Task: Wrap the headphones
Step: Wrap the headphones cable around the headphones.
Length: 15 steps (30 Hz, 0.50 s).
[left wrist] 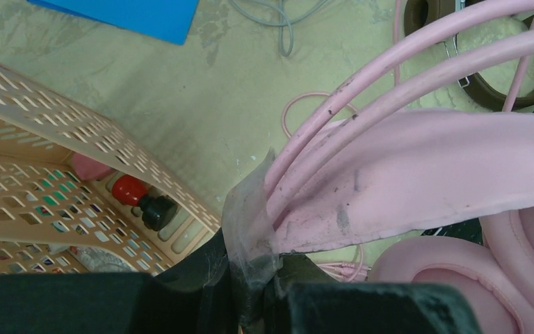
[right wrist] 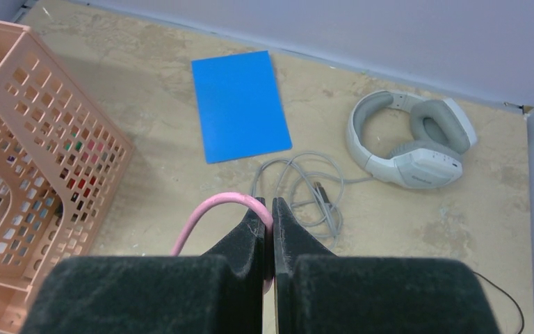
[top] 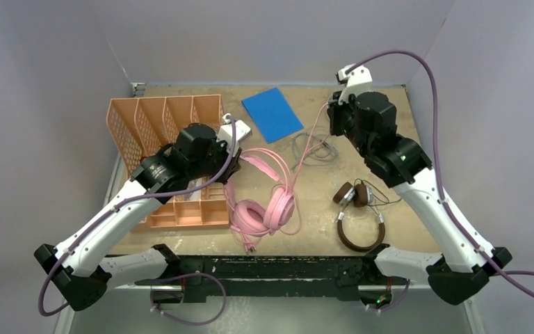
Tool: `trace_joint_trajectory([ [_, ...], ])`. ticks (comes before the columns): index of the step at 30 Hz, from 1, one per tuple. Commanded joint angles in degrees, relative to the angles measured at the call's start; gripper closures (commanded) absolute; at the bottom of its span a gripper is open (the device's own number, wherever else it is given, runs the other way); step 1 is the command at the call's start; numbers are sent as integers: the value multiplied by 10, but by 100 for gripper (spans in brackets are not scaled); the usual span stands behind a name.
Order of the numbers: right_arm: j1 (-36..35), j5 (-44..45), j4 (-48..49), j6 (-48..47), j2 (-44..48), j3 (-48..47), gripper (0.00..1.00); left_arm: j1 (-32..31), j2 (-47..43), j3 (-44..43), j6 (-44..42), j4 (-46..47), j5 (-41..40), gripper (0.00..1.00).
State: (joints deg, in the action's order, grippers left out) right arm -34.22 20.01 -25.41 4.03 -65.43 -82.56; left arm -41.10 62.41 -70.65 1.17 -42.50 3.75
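Pink headphones (top: 263, 210), headband (top: 272, 165) toward far edge

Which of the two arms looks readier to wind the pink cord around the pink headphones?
Right, most likely. The right pincer is shut on the pink cord, free to carry it around; the left pincer is clamped on the pink headphones' band, steadying them.
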Motion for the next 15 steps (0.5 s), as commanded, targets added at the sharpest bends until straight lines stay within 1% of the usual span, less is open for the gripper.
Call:
trace_joint_trajectory([
  [1, 16, -22, -8, -5, -24, -61, 100, -10, -7, 12, 9, 53, 31, 100],
  [3, 17, -47, -8, 0, -31, -71, 100, -16, -7, 21, 14, 63, 33, 100],
  [7, 25, -49, -18, 3, -49, -95, 100, -43, -5, 36, 22, 73, 17, 100],
  [12, 37, -59, -40, 3, -76, -144, 100, -99, 3, 56, 22, 79, -87, 100],
  [15, 39, -66, -46, -2, -79, -159, 100, -111, 13, 63, 22, 82, -141, 100],
])
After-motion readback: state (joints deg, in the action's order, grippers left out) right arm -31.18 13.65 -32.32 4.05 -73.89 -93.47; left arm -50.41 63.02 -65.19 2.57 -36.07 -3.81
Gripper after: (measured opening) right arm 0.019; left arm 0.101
